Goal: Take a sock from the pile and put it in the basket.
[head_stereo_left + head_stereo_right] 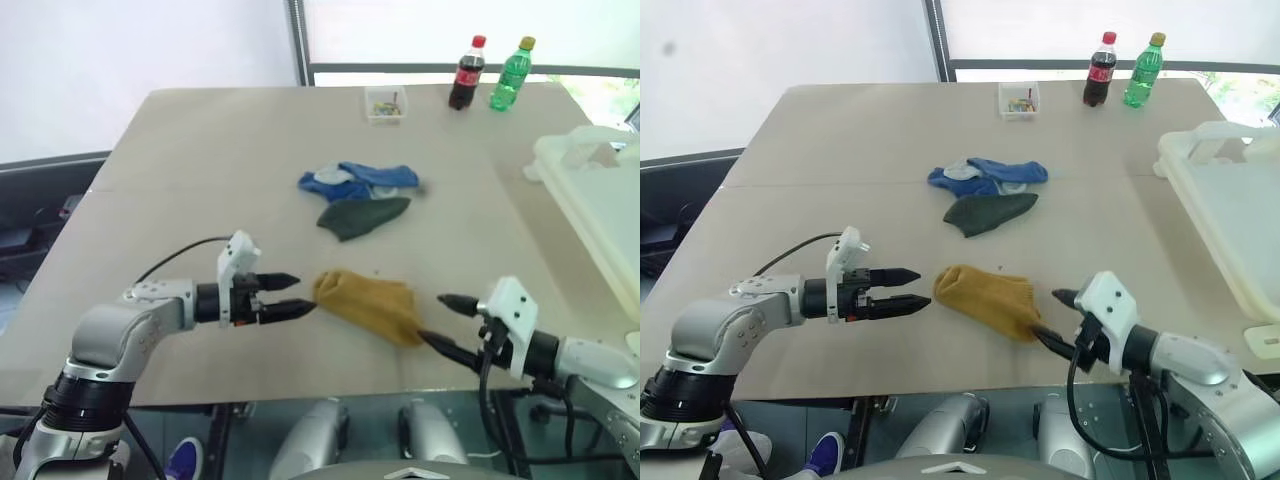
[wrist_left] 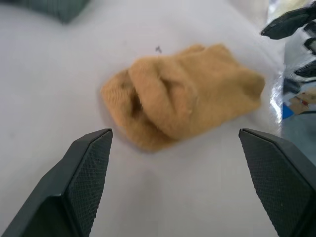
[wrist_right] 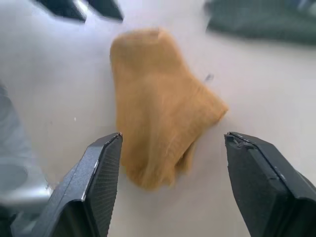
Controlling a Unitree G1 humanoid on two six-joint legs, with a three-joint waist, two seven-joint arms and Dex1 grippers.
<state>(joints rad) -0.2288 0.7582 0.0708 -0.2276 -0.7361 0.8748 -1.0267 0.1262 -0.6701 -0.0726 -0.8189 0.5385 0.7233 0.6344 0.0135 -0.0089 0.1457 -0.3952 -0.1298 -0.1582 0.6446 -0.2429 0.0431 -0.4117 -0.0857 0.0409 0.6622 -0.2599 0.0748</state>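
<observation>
A mustard-yellow sock [image 1: 365, 300] lies crumpled on the table near its front edge, apart from the pile. My left gripper [image 1: 292, 295] is at the sock's left end, open and level, with nothing gripped. At the sock's right end is my right gripper [image 1: 440, 320], also open, and the sock's tip reaches in between its fingers [image 3: 98, 173]. Further back on the table is the pile, a bright blue sock [image 1: 360, 180] and a dark green sock [image 1: 362, 215]. The cream-white basket [image 1: 590, 190] stands at the table's right edge.
At the table's far edge are a small clear box [image 1: 385, 104] of coloured bits, a cola bottle [image 1: 466, 72] and a green bottle [image 1: 512, 73]. The table's front edge runs just below both grippers.
</observation>
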